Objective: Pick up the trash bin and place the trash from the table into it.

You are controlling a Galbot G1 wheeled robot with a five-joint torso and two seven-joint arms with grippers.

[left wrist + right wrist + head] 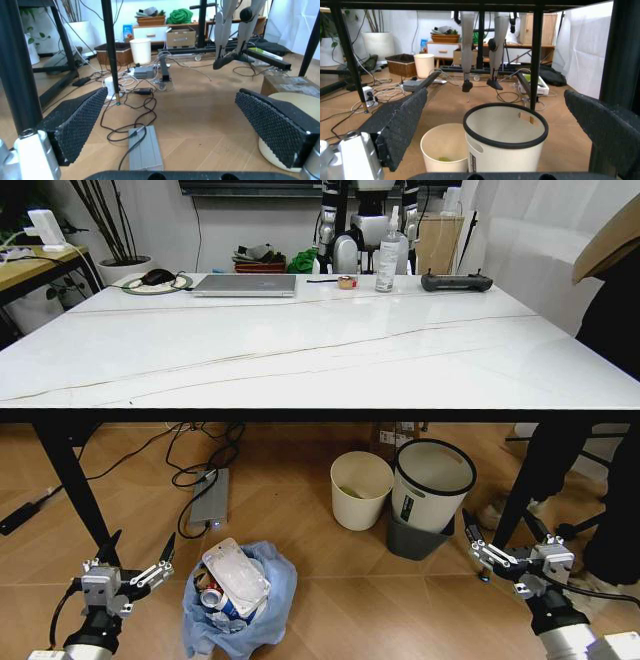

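1. The left gripper (pixel 130 572) hangs low near the wooden floor (pixel 330 600) with its jaws spread wide and nothing between them; in the left wrist view its black, diamond-knurled pads (pixel 75 125) stand far apart.
2. The right gripper (pixel 505 555) hovers just as low on the other side, jaws wide and empty, its textured pads (pixel 400 120) framing two bins beyond.
3. The trash bin (pixel 240 600), lined with a crinkly light-blue bag, stands on the floor just beside the left gripper. It holds the trash (pixel 232 580): a clear flat plastic package on top and a blue-and-white can at its edge; what lies deeper is hidden.
4. A smooth cream round bin (pixel 361 490) and a white bin with black rim (pixel 432 485) stand together under the table (pixel 300 345), whose white marble-look top has thin grey veins.
5. The small label on the white bin's outer wall is too small to read.
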